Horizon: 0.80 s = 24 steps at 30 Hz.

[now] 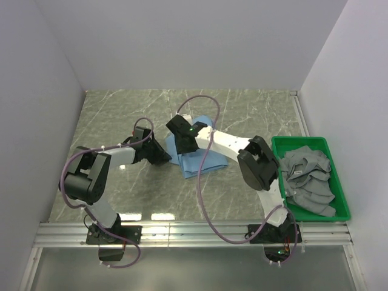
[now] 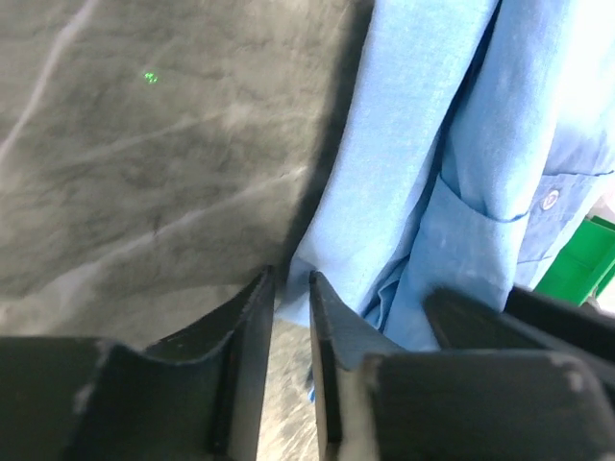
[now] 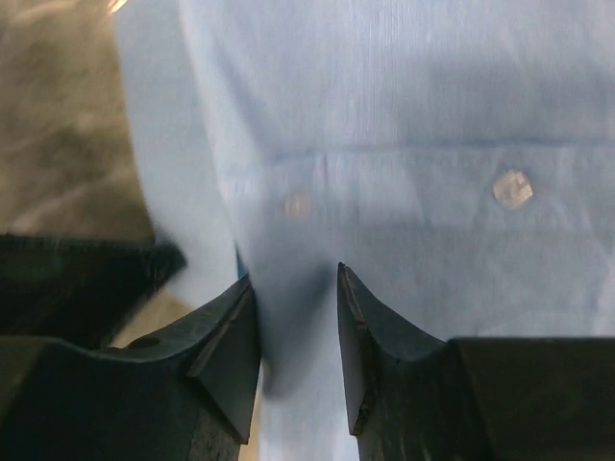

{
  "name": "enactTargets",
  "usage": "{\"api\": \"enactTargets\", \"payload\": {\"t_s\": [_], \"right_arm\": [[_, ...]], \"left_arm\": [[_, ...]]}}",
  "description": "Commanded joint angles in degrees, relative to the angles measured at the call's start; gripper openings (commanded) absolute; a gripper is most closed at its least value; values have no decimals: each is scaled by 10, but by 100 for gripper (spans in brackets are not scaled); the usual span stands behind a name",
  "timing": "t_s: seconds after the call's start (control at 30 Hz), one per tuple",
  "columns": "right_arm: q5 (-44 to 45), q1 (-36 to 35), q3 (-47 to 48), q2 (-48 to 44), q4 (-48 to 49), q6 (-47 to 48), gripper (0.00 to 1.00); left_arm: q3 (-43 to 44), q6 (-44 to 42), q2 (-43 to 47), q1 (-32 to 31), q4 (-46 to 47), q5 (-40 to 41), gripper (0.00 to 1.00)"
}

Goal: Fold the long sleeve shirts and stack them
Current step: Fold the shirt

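Between shirt (image 1: 191, 163) and bin (image 1: 300, 140) — right arm (image 1: 257, 163).

No readable text, labels, numbers, or signs

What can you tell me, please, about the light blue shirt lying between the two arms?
The light blue shirt is thin woven-looking cloth, folded into a rough, layered bundle lying on the marbled table, left of the green bin. Pale buttons and stitched seams show. The left pincer stands at its edge, jaws slightly parted; the right pincer straddles a ridge of cloth, jaws apart. Its collar cannot be made out.
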<state>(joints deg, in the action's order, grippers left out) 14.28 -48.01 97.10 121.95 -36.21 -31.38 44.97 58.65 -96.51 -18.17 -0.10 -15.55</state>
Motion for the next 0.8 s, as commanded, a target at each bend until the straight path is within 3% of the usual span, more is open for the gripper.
{"api": "enactTargets", "payload": {"t_s": [0.0, 0.23, 0.33, 0.6, 0.77], "right_arm": [[-14, 4, -19, -97, 39, 10, 42], [-81, 62, -140, -238, 99, 14, 42], [-156, 117, -214, -289, 149, 4, 42], [-422, 247, -382, -348, 355, -44, 42], [-474, 262, -427, -327, 407, -59, 41]], "left_arm": [[17, -3, 36, -3, -33, 28, 29], [40, -19, 117, -2, -95, 77, 53], [56, -30, 148, -5, -119, 87, 57], [112, -64, 152, -99, -143, 56, 53], [136, -80, 87, -144, -136, 6, 41]]}}
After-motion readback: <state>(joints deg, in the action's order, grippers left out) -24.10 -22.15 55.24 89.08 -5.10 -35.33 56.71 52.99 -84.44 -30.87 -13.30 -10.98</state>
